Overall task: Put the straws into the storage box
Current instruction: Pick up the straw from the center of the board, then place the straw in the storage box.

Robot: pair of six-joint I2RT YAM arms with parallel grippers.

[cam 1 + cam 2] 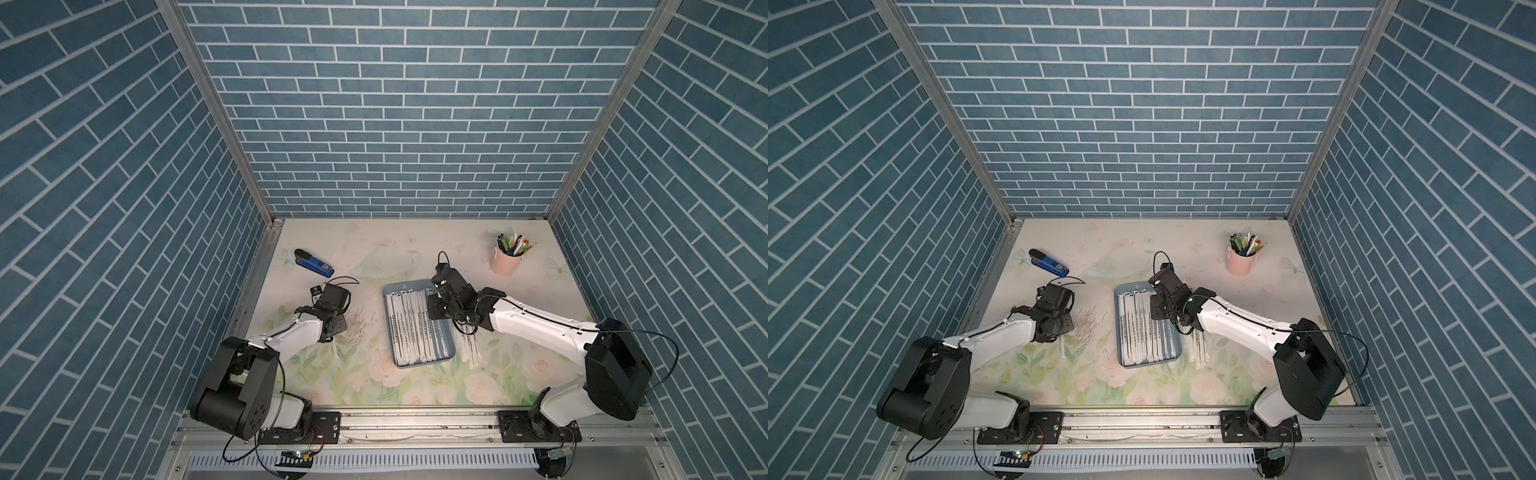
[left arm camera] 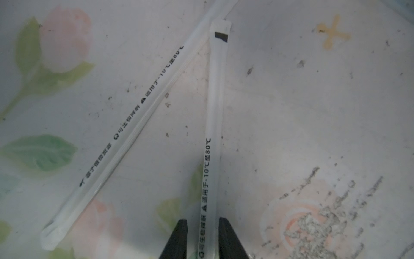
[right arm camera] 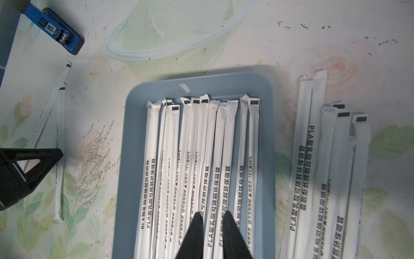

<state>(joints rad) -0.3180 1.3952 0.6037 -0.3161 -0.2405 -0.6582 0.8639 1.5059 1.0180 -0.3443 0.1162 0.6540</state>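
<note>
Two straws (image 2: pixel 134 125) lay on the flowered table (image 1: pixel 374 386) to the left of the storage box (image 1: pixel 386 316), their far ends appearing to touch, as the left gripper (image 2: pixel 202 222) stood astride one of them. Its jaws sat close on either side of the wrapper, one seemingly against it and a sliver of table showing at the other. Whether the pinch had taken could not be told.

Inside the box, about a dozen straws lay side by side along its length. The right gripper (image 3: pixel 212 213) hung well above them with its jaws nearly together, holding nothing. A further batch (image 3: pixel 324 168) waited on the table just beside the box's right side. A stapler (image 1: pixel 313 262) and a cup of pens (image 1: pixel 505 262) stood well beyond the box, clear of the work.

The job looked past halfway. To do the pick-up well, the left arm would likely need to close fully before lifting and rise straight, so the touching neighbour was not dragged along. It would then turn the straw parallel to those in the box and let go low over the row. The thin paper could slip or sag if held off-centre, so a slow carry seemed wise, with the right arm clear of the box first.
</note>
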